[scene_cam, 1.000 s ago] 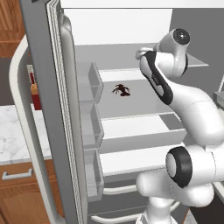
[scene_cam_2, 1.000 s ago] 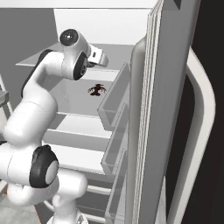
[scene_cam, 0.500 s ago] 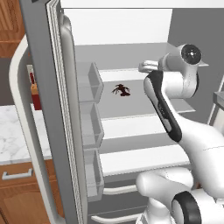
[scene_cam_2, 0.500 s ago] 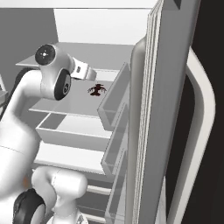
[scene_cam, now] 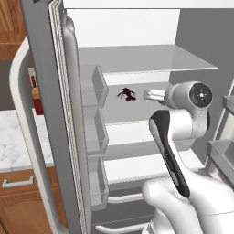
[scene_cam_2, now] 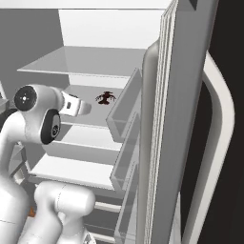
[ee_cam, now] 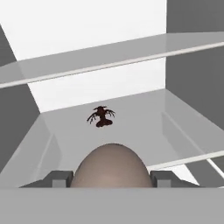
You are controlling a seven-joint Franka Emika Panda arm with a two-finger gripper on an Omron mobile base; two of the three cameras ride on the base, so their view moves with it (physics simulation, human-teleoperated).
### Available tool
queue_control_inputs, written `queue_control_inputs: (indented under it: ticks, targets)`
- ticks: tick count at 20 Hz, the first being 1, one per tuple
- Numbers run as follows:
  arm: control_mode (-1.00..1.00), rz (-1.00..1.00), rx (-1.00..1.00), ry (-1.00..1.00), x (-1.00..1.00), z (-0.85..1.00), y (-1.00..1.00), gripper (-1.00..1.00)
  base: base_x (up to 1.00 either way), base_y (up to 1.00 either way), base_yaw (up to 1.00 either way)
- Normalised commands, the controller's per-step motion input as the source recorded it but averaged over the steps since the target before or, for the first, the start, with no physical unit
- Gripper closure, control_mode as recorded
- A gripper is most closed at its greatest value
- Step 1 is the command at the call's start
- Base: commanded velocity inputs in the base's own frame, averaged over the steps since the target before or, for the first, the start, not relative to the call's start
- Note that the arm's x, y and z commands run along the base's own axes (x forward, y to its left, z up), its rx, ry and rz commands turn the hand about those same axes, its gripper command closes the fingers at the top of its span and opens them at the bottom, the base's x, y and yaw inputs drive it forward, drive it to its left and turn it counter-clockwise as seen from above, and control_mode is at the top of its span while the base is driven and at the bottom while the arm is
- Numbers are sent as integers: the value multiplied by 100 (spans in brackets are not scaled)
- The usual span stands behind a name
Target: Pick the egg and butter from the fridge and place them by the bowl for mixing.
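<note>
We read the hand (ee_cam: 112,181) as clamped on the egg (ee_cam: 112,168): in the hand view the brownish oval sits between the two dark fingertips (ee_cam: 59,178), one on each side, and fills the near foreground. The hand is at the front of the open fridge (scene_cam: 137,59), level with the middle shelf (ee_cam: 144,131), where the dark red-brown spiky item (ee_cam: 101,116) lies farther back and well apart from the egg. In the left base view that item (scene_cam: 126,94) sits left of the wrist; in the right base view it (scene_cam_2: 105,97) sits to the right of it, near the clear door bins (scene_cam_2: 125,119). The butter and the bowl cannot be located from these views. The main risk from here, in our judgement, is loss of the egg — a smooth, rounded body held by two narrow fingers may roll or slip out if the wrist tilts sharply or the arm swings fast on its way out. A second risk is collision: the shelf above (ee_cam: 109,57) and the fridge walls enclose the hand, and the door (scene_cam: 50,114) with its bins (scene_cam: 93,114) stands close on the left, so a wide sweep could strike one and jar the grip. A harder squeeze is not a safe remedy — the shell may crack. Withdraw straight and slowly, wrist level.
</note>
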Motion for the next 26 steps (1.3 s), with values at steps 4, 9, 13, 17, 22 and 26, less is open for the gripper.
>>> queue_control_inputs:
  ticks: [4, 9, 13, 17, 22, 26]
  targets:
    - [-100, 0, 0, 11, -37, -40, 7, 100, 0, 0, 0]
    - [-100, 0, 0, 9, -24, -40, 1, 100, 0, 0, 0]
    - [-100, 4, 2, 7, -14, -29, 2, 100, 0, 0, 0]
    - [-100, 3, 0, 4, -5, -9, 0, 100, 0, 0, 0]
    - [-100, 0, 0, 4, 0, -1, 1, 100, 0, 0, 0]
    - [-100, 0, 0, 0, 0, 0, 0, 100, 0, 0, 0]
